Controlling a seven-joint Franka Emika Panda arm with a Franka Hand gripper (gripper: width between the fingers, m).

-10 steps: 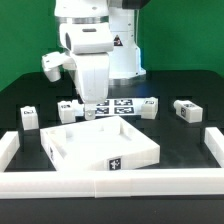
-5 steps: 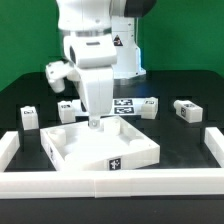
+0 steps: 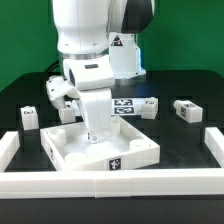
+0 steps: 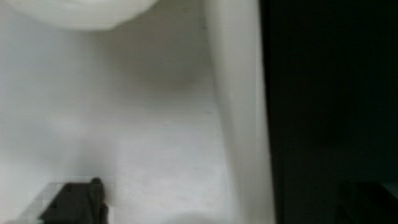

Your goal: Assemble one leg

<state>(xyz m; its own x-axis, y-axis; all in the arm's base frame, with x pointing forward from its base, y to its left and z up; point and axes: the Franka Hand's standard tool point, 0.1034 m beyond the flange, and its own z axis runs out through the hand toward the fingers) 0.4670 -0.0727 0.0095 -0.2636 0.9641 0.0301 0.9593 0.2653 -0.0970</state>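
claw [image 3: 92,138] spread apart, low over panel [image 3: 140,150] | leg [image 3: 186,110] well apart, toward exterior view's right

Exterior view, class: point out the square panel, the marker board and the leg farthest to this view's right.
square panel [image 3: 128,142], exterior view, bare top surface
marker board [image 3: 127,105], exterior view, a printed tag
leg [image 3: 187,110], exterior view, far right, its middle

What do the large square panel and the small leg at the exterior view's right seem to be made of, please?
The panel: likely rigid white plastic with a matte finish, given its uniform colour, moulded raised rim and lack of grain. The leg: apparently the same matte white plastic, with an equally even, dull surface.
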